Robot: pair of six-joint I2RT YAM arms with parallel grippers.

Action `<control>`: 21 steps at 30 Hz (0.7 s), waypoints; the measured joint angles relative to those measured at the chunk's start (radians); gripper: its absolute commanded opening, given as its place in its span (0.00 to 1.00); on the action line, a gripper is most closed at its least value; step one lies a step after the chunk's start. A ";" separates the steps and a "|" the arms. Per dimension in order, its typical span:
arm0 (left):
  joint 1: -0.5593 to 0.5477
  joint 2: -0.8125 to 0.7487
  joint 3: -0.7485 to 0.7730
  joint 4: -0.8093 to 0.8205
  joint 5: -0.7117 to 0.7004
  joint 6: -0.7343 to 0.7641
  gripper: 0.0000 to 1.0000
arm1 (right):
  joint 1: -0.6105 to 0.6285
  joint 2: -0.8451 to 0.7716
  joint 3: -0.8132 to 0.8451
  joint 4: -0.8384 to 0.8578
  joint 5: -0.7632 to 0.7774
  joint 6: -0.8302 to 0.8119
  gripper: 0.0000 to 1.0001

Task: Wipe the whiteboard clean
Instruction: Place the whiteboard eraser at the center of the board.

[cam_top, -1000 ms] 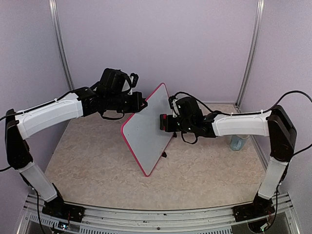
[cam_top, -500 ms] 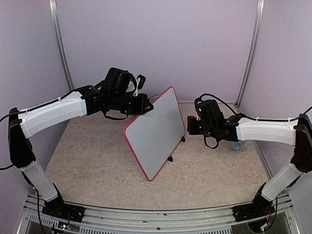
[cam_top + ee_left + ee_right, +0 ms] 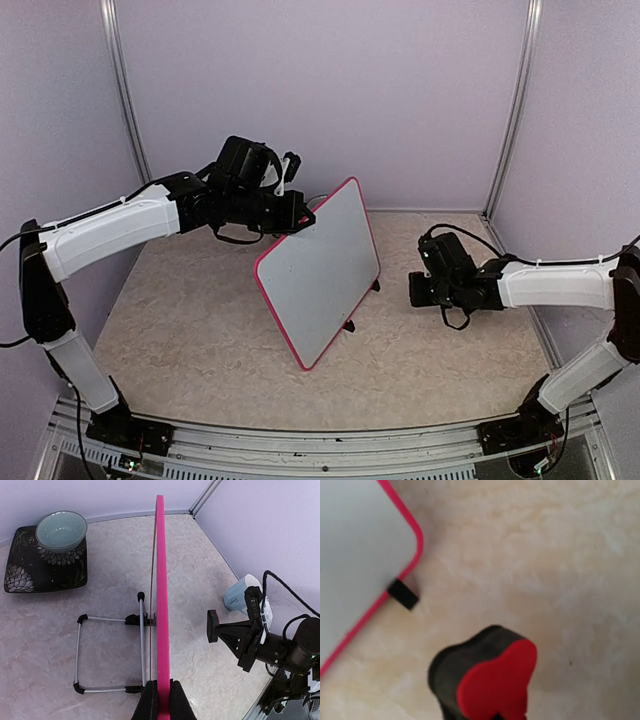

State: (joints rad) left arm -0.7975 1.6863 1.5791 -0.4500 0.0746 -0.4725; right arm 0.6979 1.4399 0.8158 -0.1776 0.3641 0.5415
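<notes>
1. Standing tilted at mid-table: whiteboard [image 3: 318, 275], pink-framed, on small black feet.
2. Left gripper [image 3: 299, 221]: clamped on the whiteboard's upper far edge.
3. Right gripper [image 3: 416, 290]: closed on a red eraser [image 3: 495, 677], right of the whiteboard, apart from it.

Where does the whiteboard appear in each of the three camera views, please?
Top external: whiteboard at the centre, standing tilted.
Left wrist: whiteboard edge-on, a vertical pink strip mid-picture.
Right wrist: whiteboard fills the upper left corner.
Shared landmark: its pink frame.
</notes>
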 measured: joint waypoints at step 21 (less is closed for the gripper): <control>0.006 0.022 0.032 -0.009 0.011 0.005 0.00 | -0.020 0.080 -0.041 0.041 -0.160 -0.031 0.08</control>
State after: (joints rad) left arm -0.7910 1.7084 1.6112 -0.4591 0.0860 -0.4675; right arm 0.6781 1.5204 0.7750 -0.1368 0.2043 0.5106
